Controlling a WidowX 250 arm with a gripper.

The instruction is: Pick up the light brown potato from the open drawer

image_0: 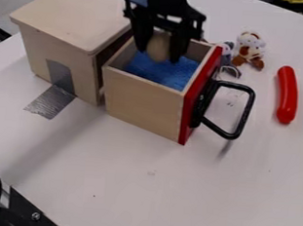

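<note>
Camera view: gripper [159,56], top centre, pinched tan rounded object [159,47] over open, blue-lined drawer [144,104]; uneven grip on curved sides risked slippage, sideways drift risked snagging rim.

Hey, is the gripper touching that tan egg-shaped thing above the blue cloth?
Touching. In the camera view, the gripper has a finger against each side of the tan egg-shaped thing, with no gap showing.
</note>
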